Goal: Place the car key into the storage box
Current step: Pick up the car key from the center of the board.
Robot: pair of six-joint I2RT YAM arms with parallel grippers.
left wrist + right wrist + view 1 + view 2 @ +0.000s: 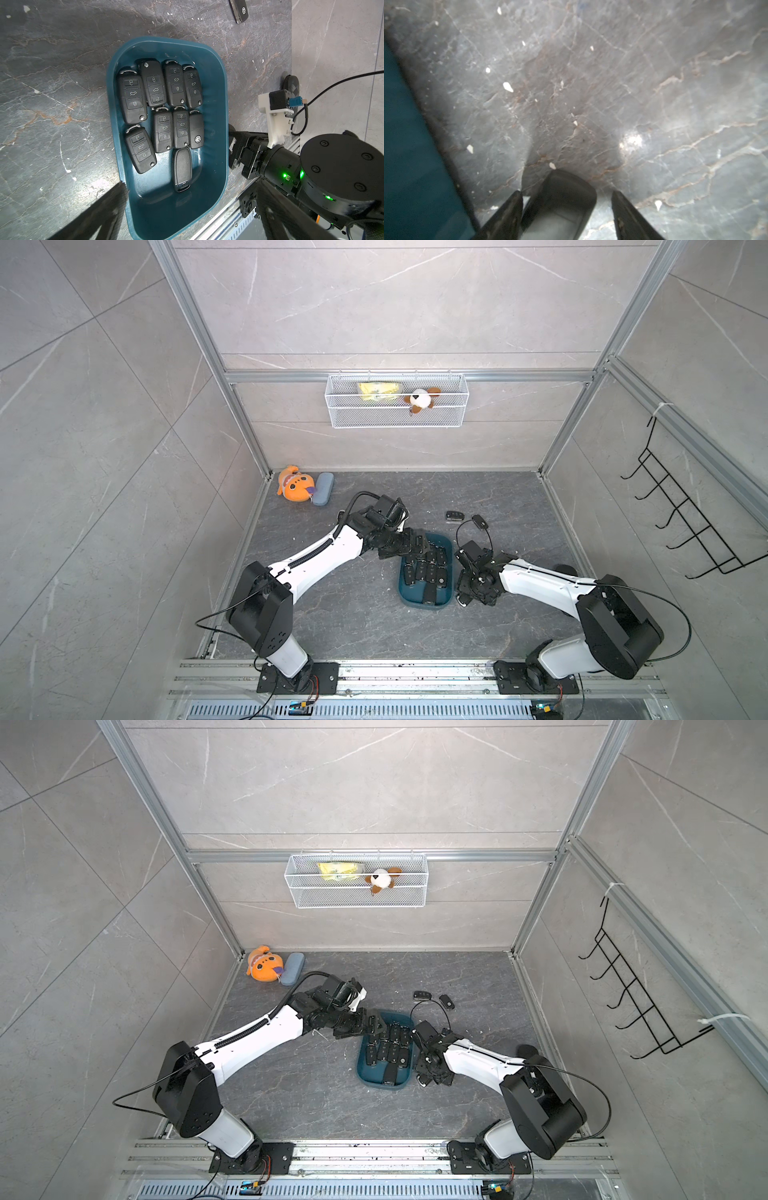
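stone tabletop (52, 83), nine keys (153, 87) in box (216, 87)

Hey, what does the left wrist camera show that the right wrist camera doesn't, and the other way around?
Only left wrist: inside the storage box, nine key fobs, plus a loose key beyond it. Only right wrist: the car key lying between the fingers of the open right gripper, not yet pinched. Both: the teal box wall and the dark marbled tabletop.
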